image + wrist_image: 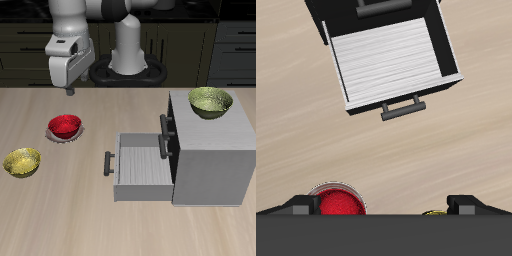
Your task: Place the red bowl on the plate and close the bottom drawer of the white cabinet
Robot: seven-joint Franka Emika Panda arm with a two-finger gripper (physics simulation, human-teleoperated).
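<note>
The red bowl (64,125) (340,204) sits on the plate (57,137) (317,191), of which only a thin pale rim shows around it. The white cabinet (212,150) stands beside them. Its bottom drawer (140,166) (391,58) is pulled far out and holds nothing, its dark handle (108,163) (403,107) facing the bowl. My gripper (70,87) (381,206) hangs in the air above and behind the bowl. It is open, its fingers (296,206) wide apart with nothing between them.
One yellow-green bowl (210,101) rests on top of the cabinet. Another (22,161) lies on the table nearer the front edge, beyond the red bowl. The upper drawer, with its dark handle (165,125), is shut.
</note>
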